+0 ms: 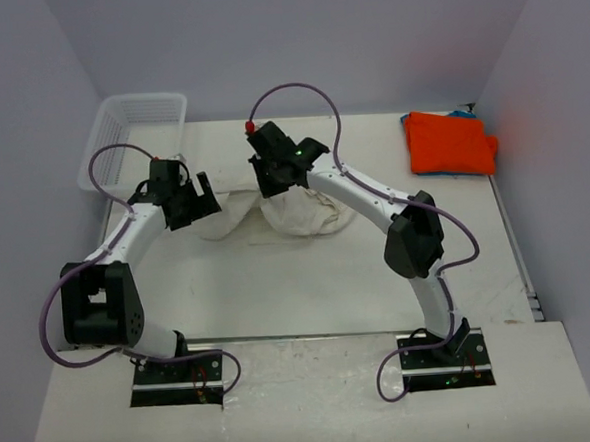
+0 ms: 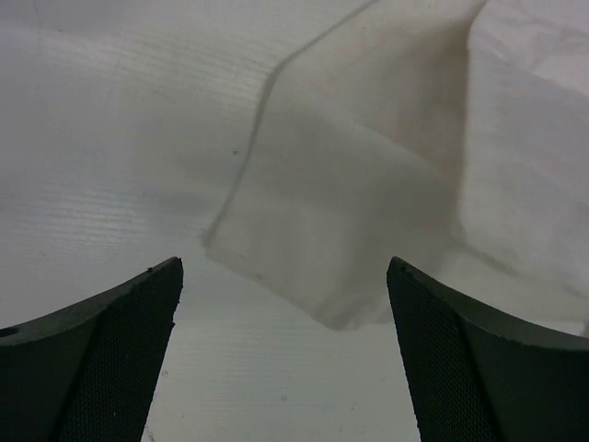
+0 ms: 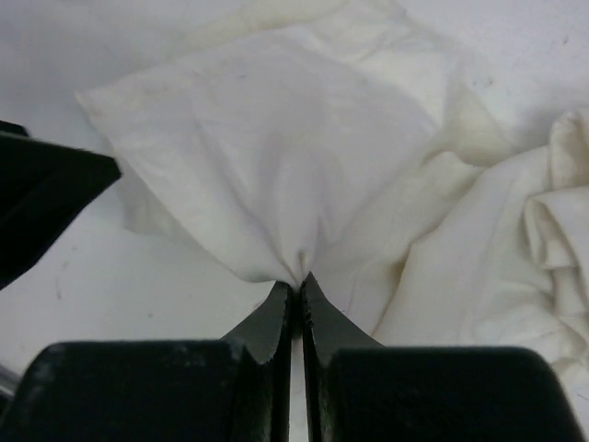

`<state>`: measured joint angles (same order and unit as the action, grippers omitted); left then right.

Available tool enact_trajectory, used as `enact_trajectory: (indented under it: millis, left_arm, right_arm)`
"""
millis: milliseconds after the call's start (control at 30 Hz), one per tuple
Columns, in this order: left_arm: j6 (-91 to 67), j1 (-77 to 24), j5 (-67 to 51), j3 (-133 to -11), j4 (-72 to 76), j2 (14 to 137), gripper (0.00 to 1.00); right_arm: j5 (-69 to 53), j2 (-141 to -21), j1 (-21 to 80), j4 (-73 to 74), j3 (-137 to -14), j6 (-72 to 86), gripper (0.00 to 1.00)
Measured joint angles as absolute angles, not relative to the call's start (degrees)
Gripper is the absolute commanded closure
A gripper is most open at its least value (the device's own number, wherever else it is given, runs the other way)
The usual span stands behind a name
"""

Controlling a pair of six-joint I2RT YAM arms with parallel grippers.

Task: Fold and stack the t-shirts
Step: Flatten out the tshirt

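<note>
A cream t-shirt lies crumpled in the middle of the table. My right gripper is shut on a pinch of its cloth, and the right wrist view shows the fabric gathered into the closed tips of the right gripper. At the shirt's left end my left gripper stands open. In the left wrist view a corner of the cream cloth lies just ahead of the left gripper, with nothing between its fingers. An orange t-shirt lies folded at the back right, with a blue edge showing behind it.
A white mesh basket stands at the back left corner. Walls close the table on the left, back and right. A dark part of the left gripper shows at the left of the right wrist view.
</note>
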<state>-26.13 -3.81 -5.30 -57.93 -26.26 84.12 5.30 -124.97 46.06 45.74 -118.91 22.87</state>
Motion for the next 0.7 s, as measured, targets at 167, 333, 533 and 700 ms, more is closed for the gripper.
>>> enact_trajectory:
  millis: [167, 333, 533, 700]
  left_arm:
    - [-27.09, -2.22, -4.51, -57.47, -24.34, 88.33, 0.18]
    - [-28.47, -1.41, -6.63, -55.31, -21.37, 91.39, 0.14]
    - [-30.81, -1.41, -16.34, -52.16, -16.21, 93.54, 0.13]
    - [-32.56, -1.41, -26.24, -49.36, -11.33, 93.91, 0.13]
  right_arm:
    - [5.48, -118.21, 45.95, 45.76, -118.89, 22.61, 1.00]
    - [5.37, -117.47, 45.98, 45.80, -118.63, 22.39, 1.00]
    - [5.21, -118.98, 45.98, 45.87, -118.15, 22.35, 1.00]
    - [5.28, -120.42, 45.78, 45.84, -118.17, 22.39, 1.00]
